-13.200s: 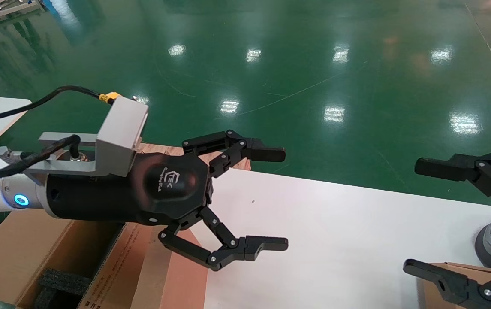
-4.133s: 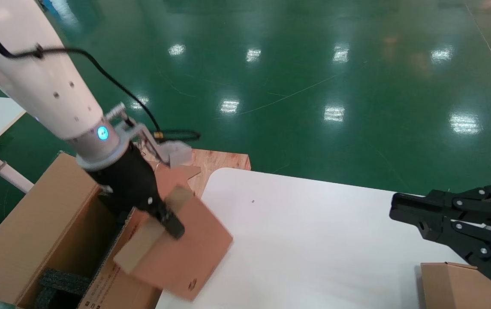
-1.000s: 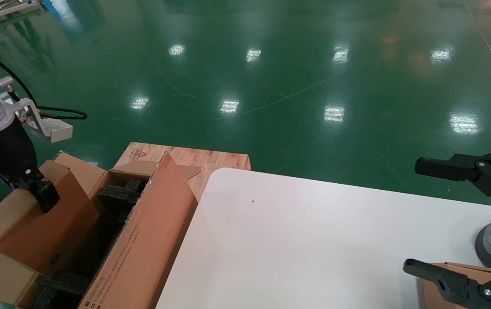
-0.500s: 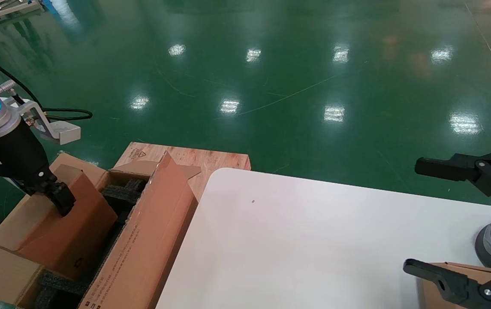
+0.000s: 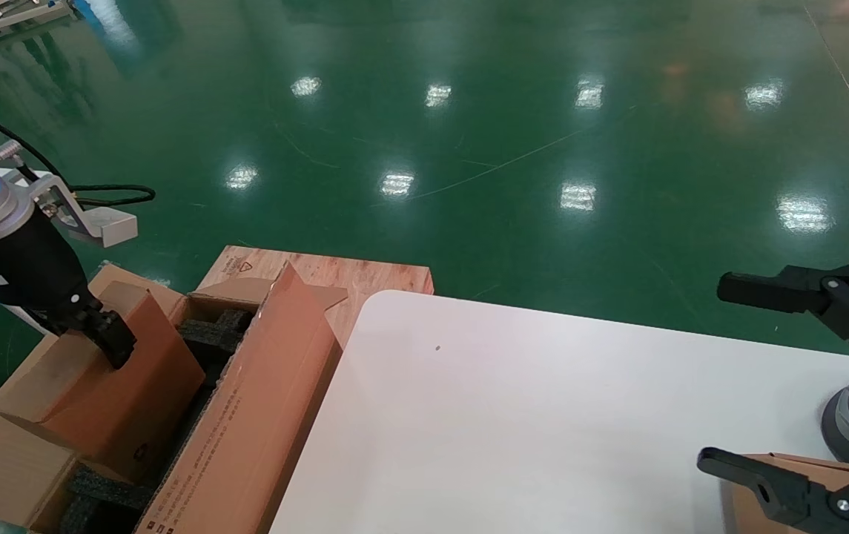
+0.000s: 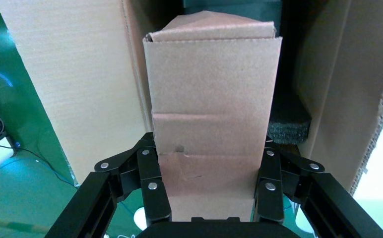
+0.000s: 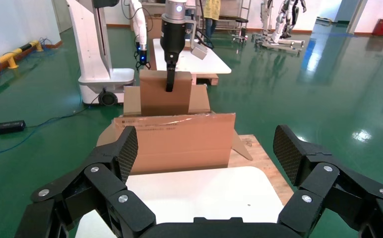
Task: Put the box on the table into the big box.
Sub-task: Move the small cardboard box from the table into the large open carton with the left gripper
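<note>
Slim brown cardboard box (image 5: 98, 400), clamped by our left gripper (image 5: 114, 347), needed levelling over the long corrugated carton (image 5: 246, 423) (right gripper (image 5: 780, 371) parked, spread wide).

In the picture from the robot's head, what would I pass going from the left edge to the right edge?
Left gripper shut on the slim brown box → printed flap of the big carton → white table → right gripper with open fingers.
</note>
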